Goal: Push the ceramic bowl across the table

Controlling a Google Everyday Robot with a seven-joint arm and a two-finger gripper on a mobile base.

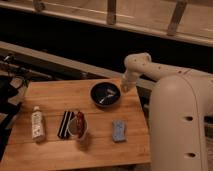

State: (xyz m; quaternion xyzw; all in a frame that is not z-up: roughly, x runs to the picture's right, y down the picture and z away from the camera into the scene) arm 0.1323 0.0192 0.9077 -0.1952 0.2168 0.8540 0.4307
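Observation:
The ceramic bowl point(105, 94) is round, shallow and glossy black with pale glints inside. It sits on the far right part of the light-brown wooden table point(50, 92). My gripper point(123, 87) hangs from the white arm just to the right of the bowl's rim, close to it, near the table's far right corner. I cannot tell if it touches the bowl.
A white bottle point(37, 122) lies at the left. A dark striped packet point(65, 124) and a small white cup with reddish contents point(78, 128) stand in the middle front. A blue sponge point(119, 130) lies front right. My white body point(180, 125) fills the right side.

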